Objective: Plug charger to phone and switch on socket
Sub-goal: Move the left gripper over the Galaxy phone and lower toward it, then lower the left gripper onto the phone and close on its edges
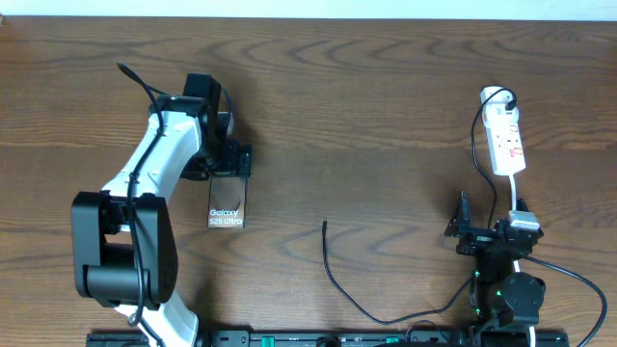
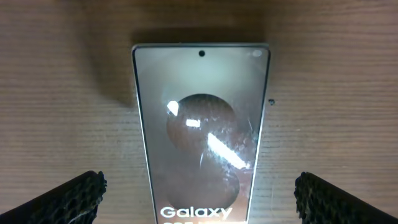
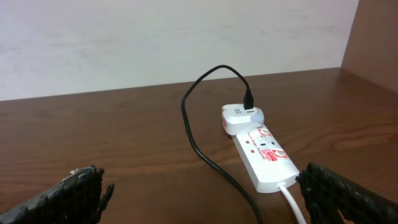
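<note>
The bronze-brown phone lies flat on the table left of centre, its "Galaxy" lettering towards the front. It fills the middle third of the left wrist view. My left gripper is open, its fingers either side of the phone and apart from it. The white socket strip lies at the back right with a white plug at its far end. The thin black charger cable runs from that plug to a free tip mid-table. My right gripper is open and empty, just short of the socket.
The socket's white lead runs back under the right gripper. The table's back edge meets a pale wall. A black rail lines the front edge.
</note>
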